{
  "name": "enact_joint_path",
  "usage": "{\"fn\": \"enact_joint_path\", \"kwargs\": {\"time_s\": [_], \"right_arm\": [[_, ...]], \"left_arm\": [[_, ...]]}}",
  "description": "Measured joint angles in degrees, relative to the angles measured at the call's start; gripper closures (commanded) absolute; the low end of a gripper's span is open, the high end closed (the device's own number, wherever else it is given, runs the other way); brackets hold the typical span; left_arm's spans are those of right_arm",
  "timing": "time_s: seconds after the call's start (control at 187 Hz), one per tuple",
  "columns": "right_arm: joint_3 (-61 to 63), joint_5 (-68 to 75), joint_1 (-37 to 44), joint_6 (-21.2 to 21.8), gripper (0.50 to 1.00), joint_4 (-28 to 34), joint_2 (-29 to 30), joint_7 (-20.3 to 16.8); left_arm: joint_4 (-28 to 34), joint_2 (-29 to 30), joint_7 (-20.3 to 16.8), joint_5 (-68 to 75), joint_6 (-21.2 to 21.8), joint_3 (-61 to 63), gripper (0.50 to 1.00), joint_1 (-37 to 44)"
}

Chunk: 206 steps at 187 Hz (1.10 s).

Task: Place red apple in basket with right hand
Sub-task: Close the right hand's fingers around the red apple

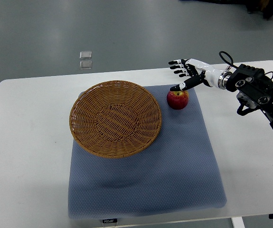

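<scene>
A red apple [177, 99] with a yellowish patch sits upright on the blue-grey mat [174, 166], just right of the woven wicker basket [115, 118]. The basket is round, shallow and holds nothing. My right hand [183, 73] comes in from the right edge and hovers just above and behind the apple. Its fingers are spread and hold nothing; the thumb tip [175, 88] is close over the apple's top. The left arm is out of view.
The mat lies on a white table [27, 156] with rounded corners. The basket rests on the mat's left part. Two small clear squares [85, 59] lie on the grey floor beyond the table's far edge.
</scene>
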Motion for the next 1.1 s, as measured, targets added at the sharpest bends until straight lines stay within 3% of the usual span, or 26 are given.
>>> {"fn": "enact_joint_path", "kwargs": {"time_s": [0.379,1.1], "right_arm": [[-10.9,-6.2,3.6,0.4,0.581,1.2,-0.1,3.2],[-17.4,-10.9,4.0,-3.2,0.587,1.1,-2.0,3.3]], "left_arm": [[0.1,0.0,0.0,0.0,0.0,0.0,0.5,0.0],[0.1,0.0,0.0,0.0,0.0,-0.1,0.5,0.0]]}}
